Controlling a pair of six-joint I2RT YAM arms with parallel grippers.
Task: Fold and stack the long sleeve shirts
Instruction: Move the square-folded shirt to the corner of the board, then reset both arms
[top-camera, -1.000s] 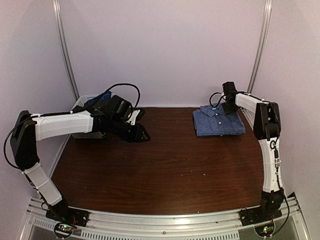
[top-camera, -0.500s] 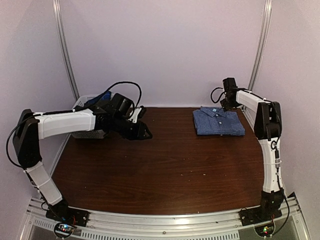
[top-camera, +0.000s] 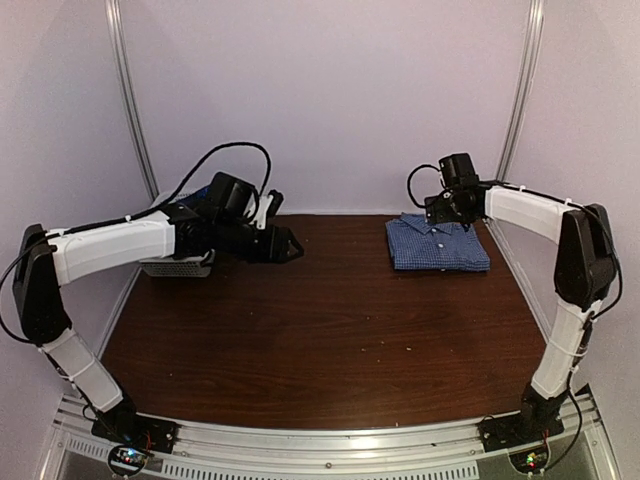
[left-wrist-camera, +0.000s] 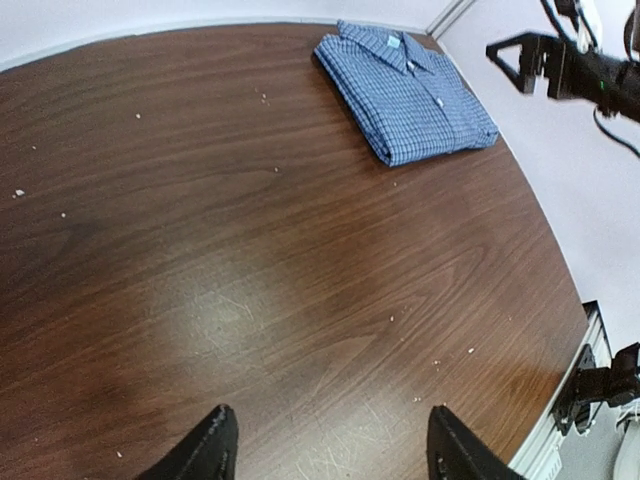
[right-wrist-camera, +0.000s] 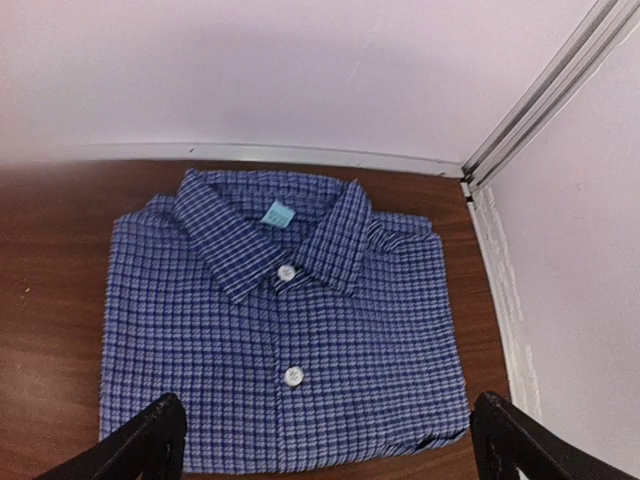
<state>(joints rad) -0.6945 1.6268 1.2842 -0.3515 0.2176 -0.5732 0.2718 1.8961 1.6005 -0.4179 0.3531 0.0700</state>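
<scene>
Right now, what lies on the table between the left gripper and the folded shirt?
Nothing but bare brown tabletop with a few pale specks. The left wrist view shows this stretch from the left gripper to the folded shirt.

One folded shirt, one white basket, one wooden table, two claws, left claw, right claw.

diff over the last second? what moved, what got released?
The right hand opened, releasing the folded shirt, and lifted off its collar end; that arm's elbow swung out to its right. The left hand rose a little, its jaws open and empty. Unchanged: the shirt lies folded at the far right corner, the basket at the far left.
</scene>
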